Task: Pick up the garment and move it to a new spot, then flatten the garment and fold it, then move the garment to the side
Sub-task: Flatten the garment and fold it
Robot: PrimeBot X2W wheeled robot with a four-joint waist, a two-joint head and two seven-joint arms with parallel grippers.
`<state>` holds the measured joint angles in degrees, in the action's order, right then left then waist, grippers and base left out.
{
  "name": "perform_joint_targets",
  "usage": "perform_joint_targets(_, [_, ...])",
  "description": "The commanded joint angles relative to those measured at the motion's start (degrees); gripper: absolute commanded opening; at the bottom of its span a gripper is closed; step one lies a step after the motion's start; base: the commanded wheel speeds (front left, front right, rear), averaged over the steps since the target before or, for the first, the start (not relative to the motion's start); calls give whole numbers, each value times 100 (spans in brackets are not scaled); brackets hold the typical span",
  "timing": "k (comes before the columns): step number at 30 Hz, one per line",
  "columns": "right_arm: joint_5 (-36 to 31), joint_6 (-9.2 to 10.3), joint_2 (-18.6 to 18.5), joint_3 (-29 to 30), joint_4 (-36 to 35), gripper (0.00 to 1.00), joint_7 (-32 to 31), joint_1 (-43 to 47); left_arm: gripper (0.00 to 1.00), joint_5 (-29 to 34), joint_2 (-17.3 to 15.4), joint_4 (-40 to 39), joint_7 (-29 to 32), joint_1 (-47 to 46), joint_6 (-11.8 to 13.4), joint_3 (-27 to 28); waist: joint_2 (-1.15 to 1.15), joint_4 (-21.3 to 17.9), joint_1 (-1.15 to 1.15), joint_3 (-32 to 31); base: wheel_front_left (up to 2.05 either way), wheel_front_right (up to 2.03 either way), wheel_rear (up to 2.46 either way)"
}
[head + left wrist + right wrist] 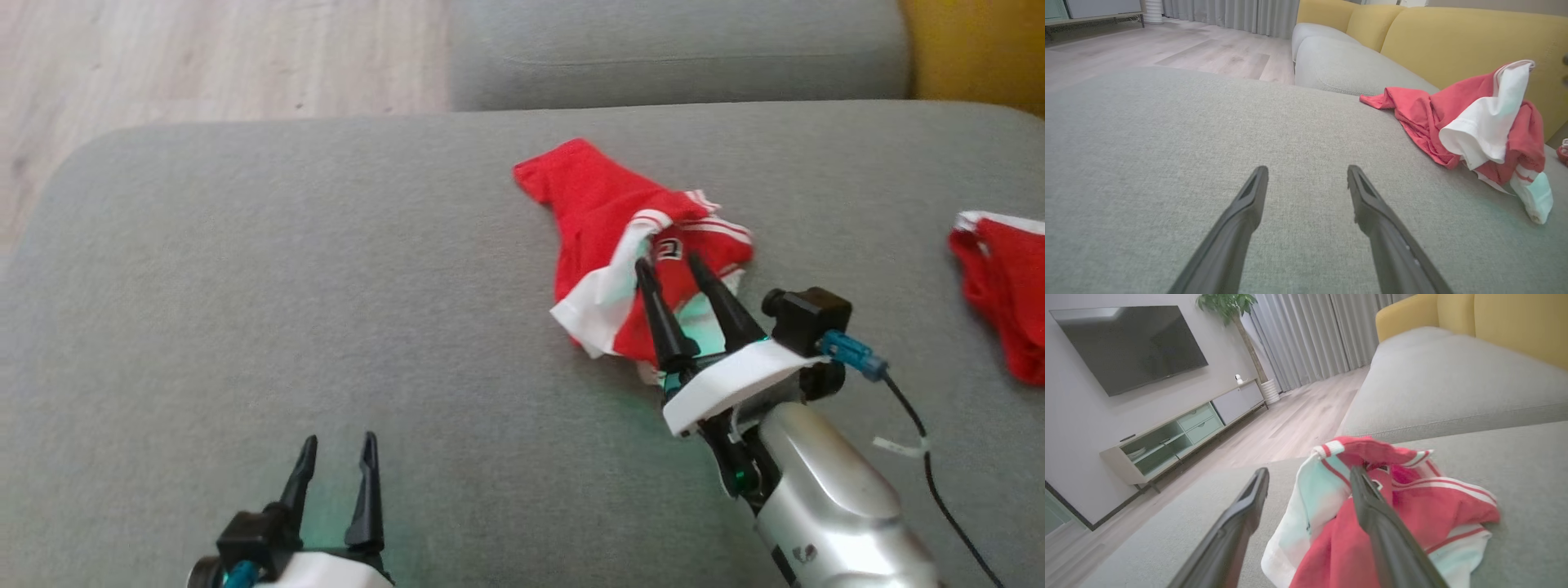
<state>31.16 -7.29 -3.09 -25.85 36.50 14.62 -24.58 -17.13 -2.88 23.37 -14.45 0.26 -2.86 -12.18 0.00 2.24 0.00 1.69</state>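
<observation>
As it lies crumpled, the garment (589,206) is red with white trim.

At right edge, other red cloth (1002,286) cut off, garment (600,229) partly hidden behind right gripper (669,261) jaws

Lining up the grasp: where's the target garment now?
In the head view the garment lies crumpled right of centre on the grey cushion, at the tips of the open right end effector.

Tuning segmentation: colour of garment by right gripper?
Garment red with white trim; head view clearest.
</observation>
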Motion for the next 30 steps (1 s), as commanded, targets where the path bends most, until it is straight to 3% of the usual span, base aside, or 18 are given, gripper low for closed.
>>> perform_joint_targets(1, [76, -20, 22, -174, 33, 100, 38, -279, 100, -13, 0, -123, -54, -301, -9, 76, 0, 212, 0, 79, 0, 0, 0])
perform_joint_targets(11, [355, -20, 22, -261, 724, 100, 38, -755, 100, -126, 0, -30, -54, -375, -3, -175, 0, 578, 0, 222, 0, 0, 0])
perform_joint_targets(13, [432, -20, 22, -257, 734, 0, 38, -810, 100, -171, 0, -16, -54, -401, 1, -188, 0, 614, 0, 255, 0, 0, 0])
perform_joint_targets(20, [453, -20, 22, -300, 145, 0, 38, -1089, 100, -273, 0, 5, -54, -475, 4, -268, 0, 698, 0, 344, 0, 0, 0])
perform_joint_targets(24, [740, -20, 22, -451, -618, 0, 38, -1839, 100, -348, 0, 57, -54, -526, -1, -369, 0, 839, 0, 319, 0, 0, 0])
perform_joint_targets(30, [1120, -20, 22, -67, -1210, 0, 38, -3042, 100, -408, 0, 213, -55, -472, 3, -524, 0, 1196, 0, 69, 0, 0, 0])
